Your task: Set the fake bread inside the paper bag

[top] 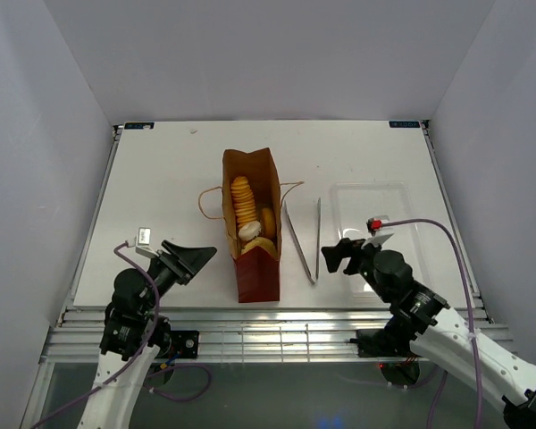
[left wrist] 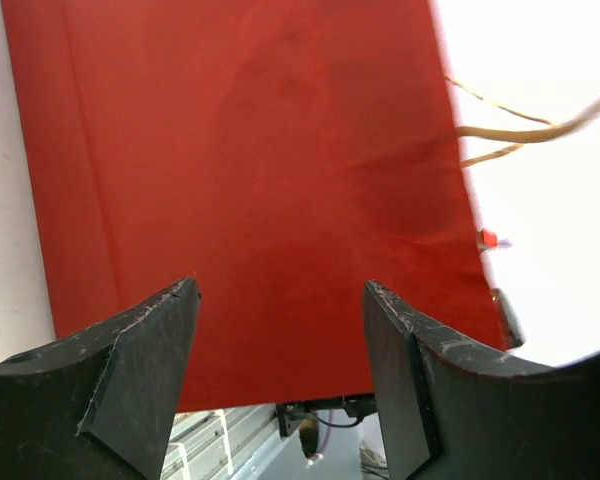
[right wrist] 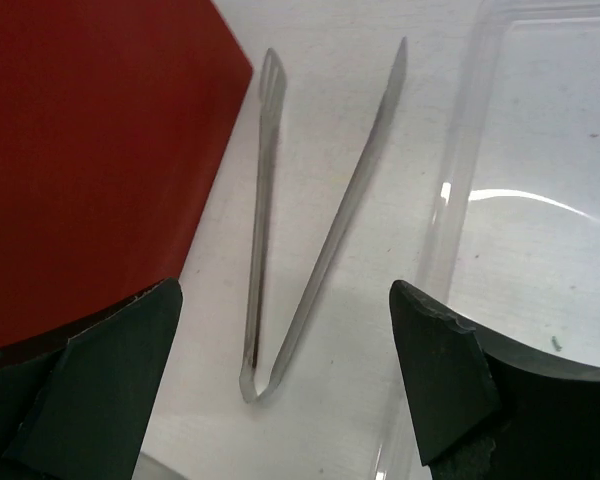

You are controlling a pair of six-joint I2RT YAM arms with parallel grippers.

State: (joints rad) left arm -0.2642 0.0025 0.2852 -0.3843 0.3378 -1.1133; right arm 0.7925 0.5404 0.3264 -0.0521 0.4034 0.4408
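The paper bag (top: 250, 223) stands upright in the table's middle, its mouth facing up and a reddish-brown side toward me. Inside it I see the fake bread: the long ridged loaf (top: 242, 201), the whitish pastry (top: 249, 230) and two golden buns (top: 268, 220) (top: 261, 244). My left gripper (top: 199, 259) is open and empty just left of the bag's red side, which fills the left wrist view (left wrist: 260, 170). My right gripper (top: 332, 256) is open and empty to the bag's right, above the tongs.
Metal tongs (top: 302, 239) lie in a V right of the bag; they also show in the right wrist view (right wrist: 310, 240). A clear plastic tray (top: 375, 214) sits right of the tongs, with nothing in it. The bag's twine handles (left wrist: 520, 130) stick out sideways.
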